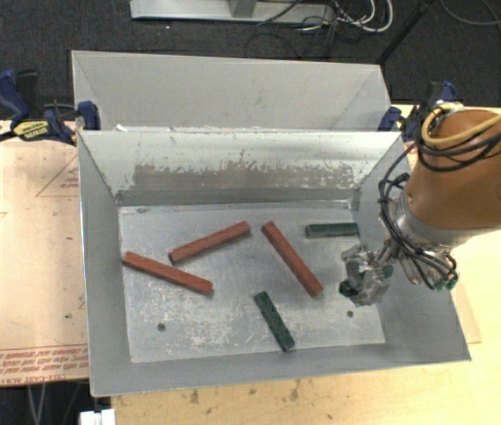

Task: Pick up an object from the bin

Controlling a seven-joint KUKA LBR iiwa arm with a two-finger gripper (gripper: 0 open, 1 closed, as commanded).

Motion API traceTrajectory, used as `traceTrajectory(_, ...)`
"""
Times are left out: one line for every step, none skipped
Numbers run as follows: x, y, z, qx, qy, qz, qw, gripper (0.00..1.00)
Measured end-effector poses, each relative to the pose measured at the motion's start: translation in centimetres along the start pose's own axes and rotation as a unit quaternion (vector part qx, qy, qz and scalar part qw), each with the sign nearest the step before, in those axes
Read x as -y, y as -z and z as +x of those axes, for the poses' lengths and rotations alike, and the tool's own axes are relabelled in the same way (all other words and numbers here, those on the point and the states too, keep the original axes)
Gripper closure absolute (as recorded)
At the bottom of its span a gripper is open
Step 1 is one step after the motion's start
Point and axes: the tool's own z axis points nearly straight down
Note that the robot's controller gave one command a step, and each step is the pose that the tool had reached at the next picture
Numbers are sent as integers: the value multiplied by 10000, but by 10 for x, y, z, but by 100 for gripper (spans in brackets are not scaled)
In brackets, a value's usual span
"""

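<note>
My gripper point(362, 282) hangs low at the bin's right side, its metal fingers pointing down over bare floor. Just left of it lies a reddish-brown bar point(291, 258), slanting from upper left to lower right. A short dark green bar point(331, 231) lies flat above the gripper, near the back wall. Another dark green bar point(273, 320) lies toward the front, left of and below the gripper. I see nothing between the fingers.
Two more reddish-brown bars lie further left: one point(210, 243) in the middle, one point(167, 273) toward the left side. The bin's sloping right wall is close beside the gripper. The arm with its orange cover and cables hangs over the right rim.
</note>
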Motion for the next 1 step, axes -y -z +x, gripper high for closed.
traceTrajectory(-24,46,-12,31,3,13,10000,100)
